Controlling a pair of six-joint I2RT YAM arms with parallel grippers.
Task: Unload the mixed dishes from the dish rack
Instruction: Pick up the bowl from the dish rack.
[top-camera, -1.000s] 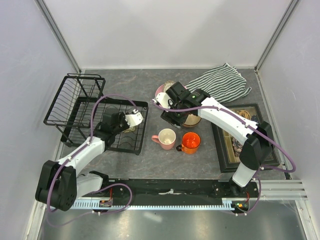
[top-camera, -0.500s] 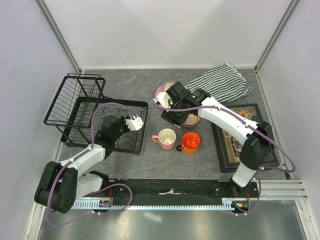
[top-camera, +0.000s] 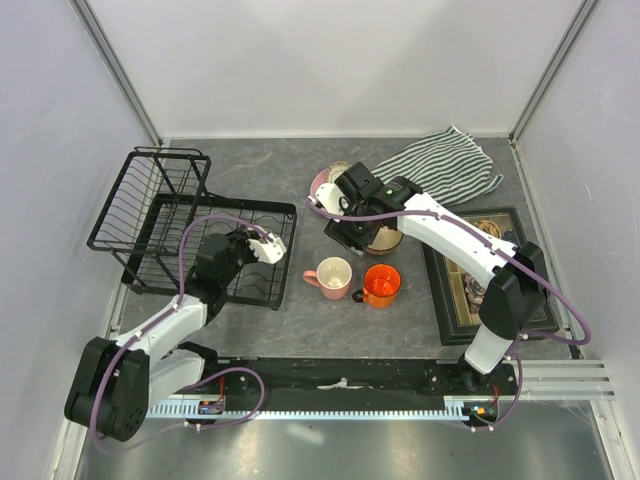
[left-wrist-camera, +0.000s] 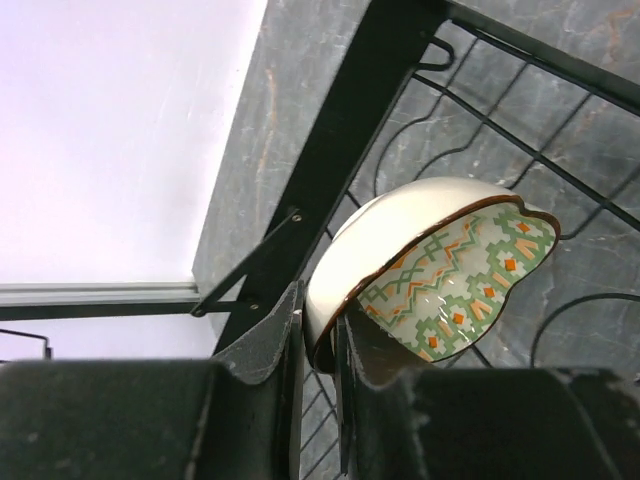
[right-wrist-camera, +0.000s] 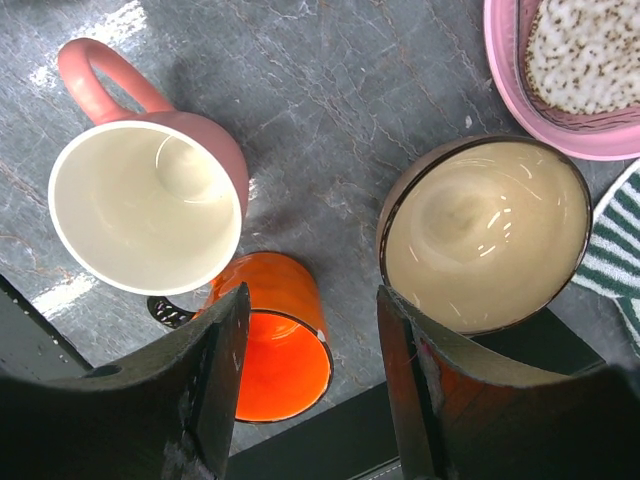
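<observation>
My left gripper (top-camera: 264, 246) is shut on the rim of the small patterned oval dish (left-wrist-camera: 440, 270), holding it tilted just above the flat tray of the black dish rack (top-camera: 150, 215). My right gripper (top-camera: 345, 232) is open and empty, hovering over the table. Below it stand the pink mug (right-wrist-camera: 145, 205), the orange mug (right-wrist-camera: 275, 340) and the tan-brown bowl (right-wrist-camera: 485, 230). The pink plate (right-wrist-camera: 510, 90) lies beyond them with the small floral bowl (right-wrist-camera: 585, 50) on it. In the top view the pink mug (top-camera: 333, 273) and orange mug (top-camera: 382, 284) stand side by side.
A striped cloth (top-camera: 445, 165) lies at the back right. The dark compartmented box (top-camera: 490, 275) sits at the right, next to the orange mug. The rack's taller basket section (top-camera: 160, 185) stands at the far left, and rack wires (left-wrist-camera: 370, 120) run close under the held dish.
My left arm has risen slightly with the patterned dish still gripped. My right arm has hardly moved.
</observation>
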